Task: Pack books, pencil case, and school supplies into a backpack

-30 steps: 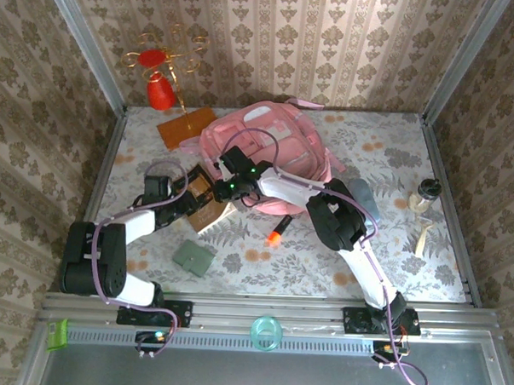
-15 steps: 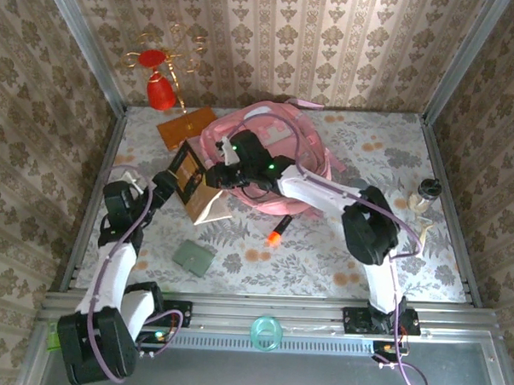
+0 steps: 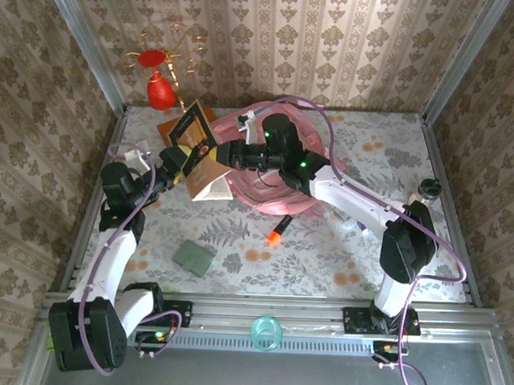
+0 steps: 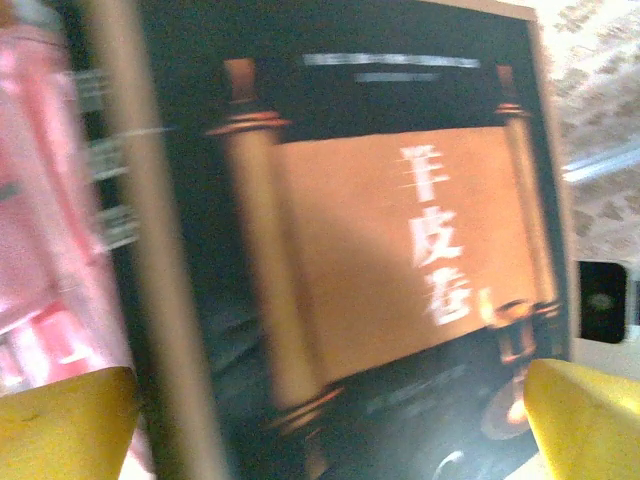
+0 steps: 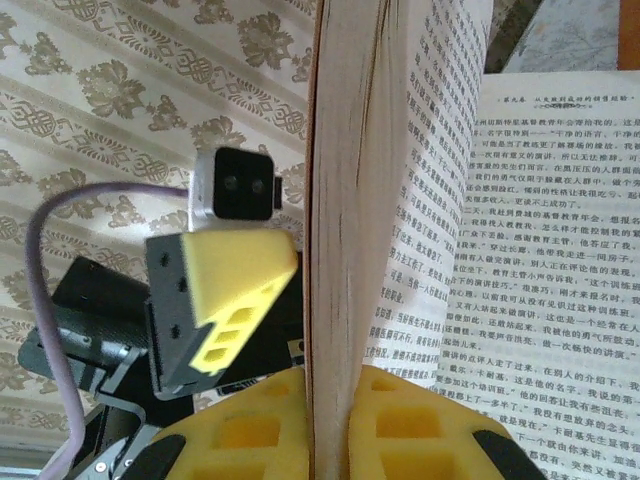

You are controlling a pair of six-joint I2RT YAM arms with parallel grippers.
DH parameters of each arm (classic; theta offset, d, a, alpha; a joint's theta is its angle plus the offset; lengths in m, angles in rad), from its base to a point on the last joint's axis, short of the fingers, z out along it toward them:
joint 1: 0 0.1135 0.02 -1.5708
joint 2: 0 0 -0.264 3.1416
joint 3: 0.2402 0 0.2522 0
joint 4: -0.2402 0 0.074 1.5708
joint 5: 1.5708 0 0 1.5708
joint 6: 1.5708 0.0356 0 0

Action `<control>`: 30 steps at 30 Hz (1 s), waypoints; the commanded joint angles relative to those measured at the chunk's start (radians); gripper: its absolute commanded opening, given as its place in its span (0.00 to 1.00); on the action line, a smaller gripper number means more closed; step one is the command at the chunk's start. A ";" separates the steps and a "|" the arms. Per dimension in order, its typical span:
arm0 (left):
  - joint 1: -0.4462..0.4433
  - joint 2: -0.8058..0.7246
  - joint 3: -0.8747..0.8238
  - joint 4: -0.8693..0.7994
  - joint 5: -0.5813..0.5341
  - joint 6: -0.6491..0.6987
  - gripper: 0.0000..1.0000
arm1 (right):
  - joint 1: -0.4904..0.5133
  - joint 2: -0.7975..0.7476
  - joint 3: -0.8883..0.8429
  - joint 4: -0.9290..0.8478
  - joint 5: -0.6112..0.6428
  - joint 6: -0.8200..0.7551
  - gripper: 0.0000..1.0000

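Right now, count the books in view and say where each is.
1: the book is held up at the backpack's left edge, pages pinched in the right gripper's jaws. Others may be hidden behind it or inside.

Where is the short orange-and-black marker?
Top view: the short orange-and-black marker lies on the floral table, centre, just nearside of the soft pink backpack.

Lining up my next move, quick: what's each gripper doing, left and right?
Left gripper: open, jaws wide, facing the book cover, not gripping it.
Right gripper: shut on the book's pages.
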 commanded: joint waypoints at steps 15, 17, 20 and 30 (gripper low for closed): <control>-0.096 0.127 0.081 0.423 0.094 -0.136 0.59 | -0.074 -0.127 -0.169 0.150 -0.052 0.064 0.00; -0.107 0.153 0.091 0.498 0.121 -0.168 0.57 | -0.079 -0.126 -0.173 0.141 -0.058 0.061 0.00; -0.121 0.181 0.111 0.544 0.166 -0.172 0.55 | -0.093 -0.123 -0.174 0.138 -0.079 0.060 0.00; -0.127 0.135 0.126 0.311 0.143 -0.007 0.37 | -0.159 -0.164 -0.216 0.061 -0.062 -0.012 0.00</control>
